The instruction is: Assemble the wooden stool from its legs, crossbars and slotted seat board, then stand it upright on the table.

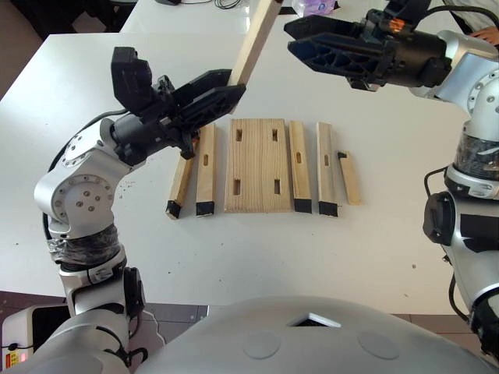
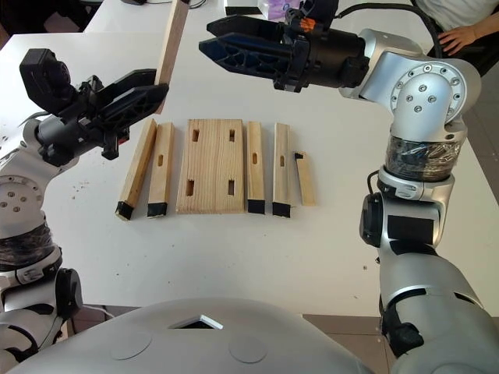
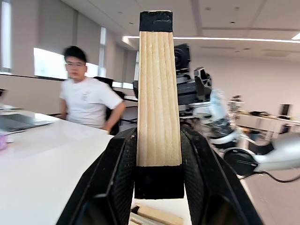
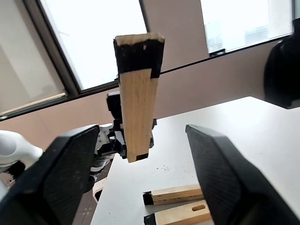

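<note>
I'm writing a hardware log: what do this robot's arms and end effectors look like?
The left arm and right arm have silver-grey rounded shells, dark-wrapped below. The left end effector and right end effector are black, with two broad tapered fingers. A black cable loops over the right wrist.

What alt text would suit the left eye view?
The left gripper holds a wooden piece tilted up over the table, with the open right gripper near its top. Below lie the slotted seat board and five other pieces.
</note>
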`<action>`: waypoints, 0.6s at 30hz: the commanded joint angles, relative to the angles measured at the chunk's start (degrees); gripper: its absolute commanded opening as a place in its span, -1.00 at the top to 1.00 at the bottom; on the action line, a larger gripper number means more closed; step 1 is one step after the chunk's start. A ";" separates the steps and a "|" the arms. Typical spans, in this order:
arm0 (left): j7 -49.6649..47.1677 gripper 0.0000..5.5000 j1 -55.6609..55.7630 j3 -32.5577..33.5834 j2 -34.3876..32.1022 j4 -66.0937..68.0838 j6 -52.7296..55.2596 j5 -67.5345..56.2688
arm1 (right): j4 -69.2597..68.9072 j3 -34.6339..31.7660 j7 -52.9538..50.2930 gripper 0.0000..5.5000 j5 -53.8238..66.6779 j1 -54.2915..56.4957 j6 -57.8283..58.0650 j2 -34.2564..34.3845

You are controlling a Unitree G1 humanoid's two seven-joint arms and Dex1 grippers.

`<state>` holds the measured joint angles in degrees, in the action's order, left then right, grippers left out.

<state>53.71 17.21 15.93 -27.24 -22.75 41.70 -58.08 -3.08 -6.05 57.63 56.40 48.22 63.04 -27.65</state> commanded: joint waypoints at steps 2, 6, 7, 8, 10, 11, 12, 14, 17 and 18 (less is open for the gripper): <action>2.62 0.53 0.11 -3.28 -1.81 0.00 0.22 -0.74 | -2.06 1.20 1.90 -0.25 1.65 -0.46 1.05 -0.71; 4.25 0.53 -0.53 -5.64 -2.96 0.30 -0.43 0.54 | -1.56 1.39 1.60 -0.25 2.25 0.53 1.29 0.10; 4.39 0.53 -0.80 -6.14 -3.20 0.32 -0.75 1.18 | -1.22 1.51 1.45 -0.25 2.27 0.86 1.11 0.37; 4.67 0.53 -0.73 -6.59 -3.33 0.66 -0.89 1.54 | -1.34 1.46 1.25 -0.25 2.46 0.94 1.05 0.45; 5.17 0.53 -0.44 -7.08 -3.56 1.26 -1.08 1.91 | -2.07 1.48 1.10 -0.25 2.67 0.64 1.08 0.32; 5.24 0.53 -0.36 -7.12 -3.62 1.39 -1.15 1.87 | -2.32 1.54 1.06 -0.21 2.71 0.44 1.12 0.26; 5.27 0.53 -0.39 -7.12 -3.67 1.42 -1.29 1.90 | -2.48 1.57 1.00 -0.15 2.79 0.28 1.17 0.22; 5.00 0.53 -0.55 -7.01 -3.58 1.38 -1.44 1.90 | -2.66 1.60 1.04 -0.06 2.94 0.08 1.19 0.12; 4.70 0.53 -0.78 -7.05 -3.47 1.12 -1.60 1.74 | -3.08 1.80 1.51 0.14 3.11 -0.53 1.27 -0.20; 4.64 0.53 -0.80 -7.10 -3.44 1.03 -1.58 1.67 | -3.25 1.87 1.60 0.21 3.19 -0.78 1.36 -0.28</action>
<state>58.67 16.62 9.13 -30.08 -21.58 40.39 -56.39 -5.23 -4.59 58.88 58.61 47.96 63.61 -27.29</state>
